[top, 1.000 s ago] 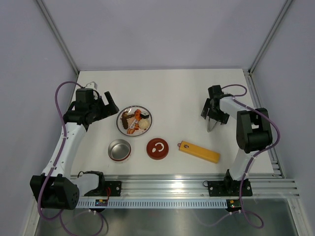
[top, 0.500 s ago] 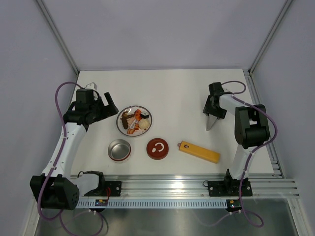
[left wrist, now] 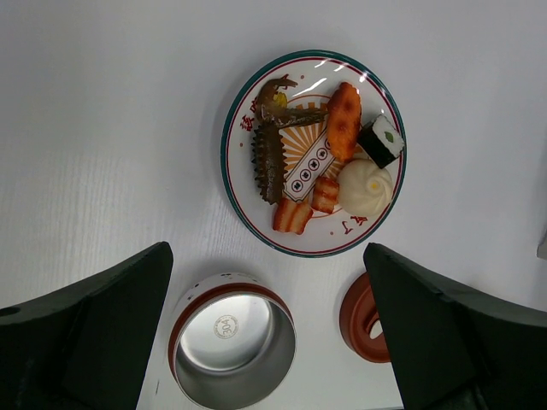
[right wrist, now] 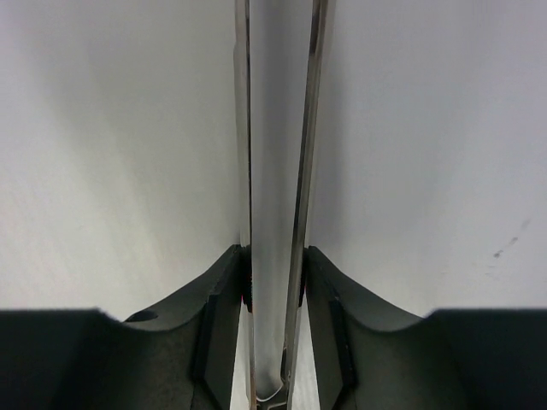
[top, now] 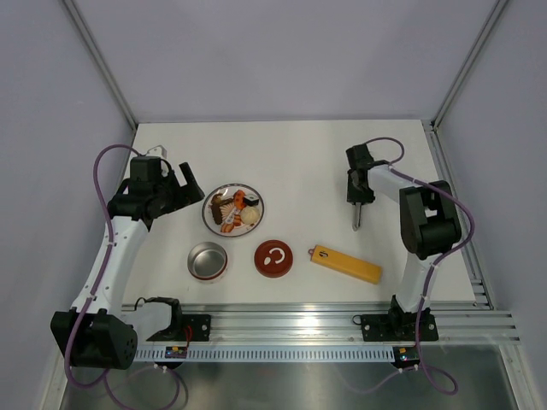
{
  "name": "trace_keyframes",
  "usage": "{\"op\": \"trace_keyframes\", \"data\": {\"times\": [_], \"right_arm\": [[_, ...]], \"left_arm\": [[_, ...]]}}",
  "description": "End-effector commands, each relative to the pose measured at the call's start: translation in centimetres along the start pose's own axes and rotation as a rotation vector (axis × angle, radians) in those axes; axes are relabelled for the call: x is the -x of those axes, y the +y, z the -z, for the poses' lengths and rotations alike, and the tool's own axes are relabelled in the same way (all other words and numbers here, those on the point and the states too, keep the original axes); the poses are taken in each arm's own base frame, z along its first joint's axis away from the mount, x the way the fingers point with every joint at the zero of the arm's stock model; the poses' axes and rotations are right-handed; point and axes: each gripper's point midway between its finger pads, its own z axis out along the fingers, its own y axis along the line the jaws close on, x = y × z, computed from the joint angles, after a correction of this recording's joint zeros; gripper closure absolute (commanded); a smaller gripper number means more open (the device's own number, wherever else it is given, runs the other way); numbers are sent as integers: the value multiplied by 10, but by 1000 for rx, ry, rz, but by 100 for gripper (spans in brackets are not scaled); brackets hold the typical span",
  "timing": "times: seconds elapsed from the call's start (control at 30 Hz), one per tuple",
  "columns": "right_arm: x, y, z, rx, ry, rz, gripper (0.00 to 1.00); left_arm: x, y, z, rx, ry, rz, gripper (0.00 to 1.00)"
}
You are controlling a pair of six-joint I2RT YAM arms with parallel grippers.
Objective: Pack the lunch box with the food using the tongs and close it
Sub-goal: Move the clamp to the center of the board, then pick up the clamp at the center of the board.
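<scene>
With the fingers of our right gripper (right wrist: pixel 275 282) we clamp the tongs (right wrist: pixel 278 128), ready to lift, while our left gripper (left wrist: pixel 267 260) hangs wide and empty, the lunch box (left wrist: pixel 184 312) below between its fingers, likely to steady it.

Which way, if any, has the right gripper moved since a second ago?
Yes. The right gripper, shut on the tongs, moved left, from in line with the bar's right end toward its middle.

1 each: plate (left wrist: pixel 249 207), lunch box (left wrist: pixel 232 346), lid (top: pixel 273 258), tongs (right wrist: pixel 278 213), bar (top: pixel 346 264).
</scene>
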Motion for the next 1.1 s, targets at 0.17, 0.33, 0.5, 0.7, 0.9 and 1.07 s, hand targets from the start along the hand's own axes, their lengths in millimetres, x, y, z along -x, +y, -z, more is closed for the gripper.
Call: {"op": "trace_keyframes", "data": {"times": [0.17, 0.33, 0.5, 0.7, 0.9, 1.07], "right_arm": [[-20, 87, 16, 137, 3, 374, 57], [-5, 99, 28, 166, -78, 393, 49], [9, 108, 39, 212, -157, 351, 34], [8, 115, 45, 259, -176, 292, 19], [-5, 113, 37, 255, -142, 236, 8], [-13, 110, 31, 235, -122, 203, 12]], "left_arm": [[16, -8, 8, -20, -54, -1, 1], [15, -6, 6, -12, -49, 0, 1], [15, -5, 5, -2, -40, 5, 1], [16, -5, 6, 1, -46, 5, 1], [12, -6, 7, -9, -39, 6, 1], [11, -5, 6, -8, -36, 8, 1]]}}
